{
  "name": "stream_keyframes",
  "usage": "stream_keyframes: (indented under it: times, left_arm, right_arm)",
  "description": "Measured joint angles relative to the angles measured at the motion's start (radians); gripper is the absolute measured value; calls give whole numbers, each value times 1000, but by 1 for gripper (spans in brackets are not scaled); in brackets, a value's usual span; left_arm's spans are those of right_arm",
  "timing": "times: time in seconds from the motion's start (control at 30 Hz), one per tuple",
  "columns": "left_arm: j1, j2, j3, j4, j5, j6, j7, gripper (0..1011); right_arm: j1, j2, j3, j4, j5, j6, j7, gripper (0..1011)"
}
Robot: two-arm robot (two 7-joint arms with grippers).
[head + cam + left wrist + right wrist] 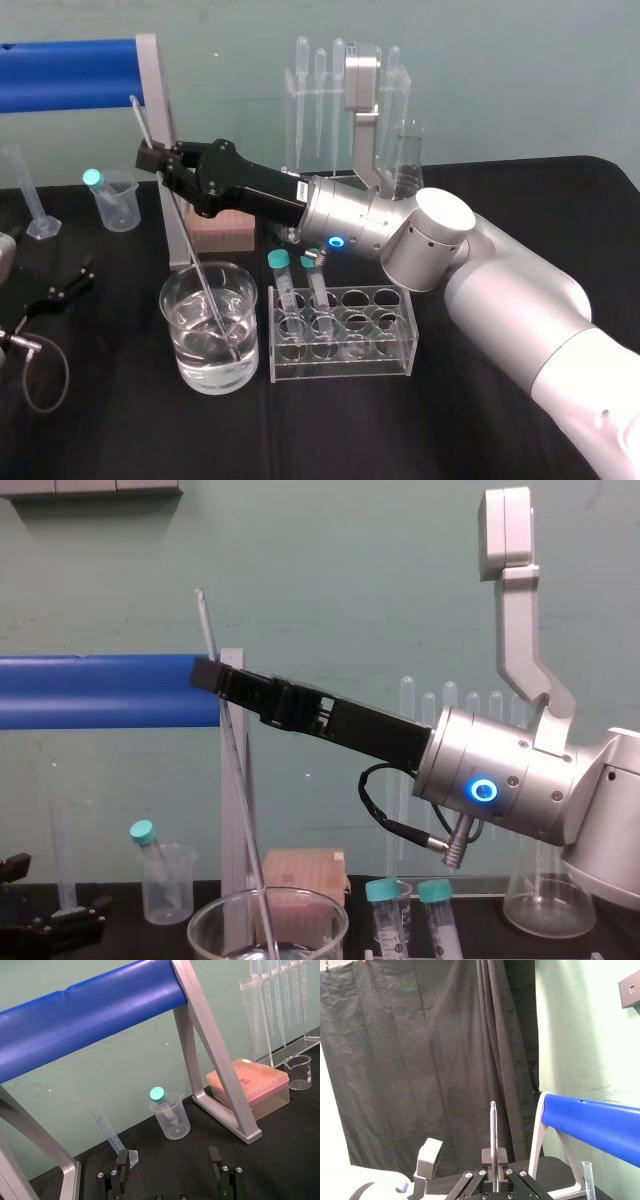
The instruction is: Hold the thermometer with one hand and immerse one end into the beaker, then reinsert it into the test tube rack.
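My right gripper point(152, 160) reaches in from the right and is shut on the upper part of the thermometer point(141, 120), a long thin glass rod. The rod slants down into the large clear beaker point(180, 340), its lower end under the water near the bottom. The chest view shows the same grip point(208, 672), with the thermometer point(236, 780) running down into the beaker's rim point(200, 920). In the right wrist view the rod point(493, 1130) rises between the closed fingers. The clear test tube rack point(395, 345) stands just right of the beaker. My left gripper point(169, 1160) is open, parked at the table's left.
A small plastic beaker point(115, 200) with a teal-capped tube and a graduated cylinder point(30, 190) stand back left. A blue bar on a grey frame point(160, 120), a pink box point(222, 232), a pipette stand point(340, 100) and a conical flask point(405, 160) line the back.
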Motion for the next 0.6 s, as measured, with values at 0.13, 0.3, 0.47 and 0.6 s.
stream_keyframes:
  times: [0.13,0.3,0.47,0.6]
  left_arm:
    - [0,0,0,0,0,0,0,1008]
    - [0,0,0,0,0,0,0,1008]
    - [0,0,0,0,0,0,0,1008]
    - [0,0,0,0,0,0,0,1008]
  right_arm:
    - [0,0,0,0,0,0,0,57]
    - [0,0,0,0,0,0,0,57]
    - [0,0,0,0,0,0,0,57]
    - [0,0,0,0,0,0,0,57]
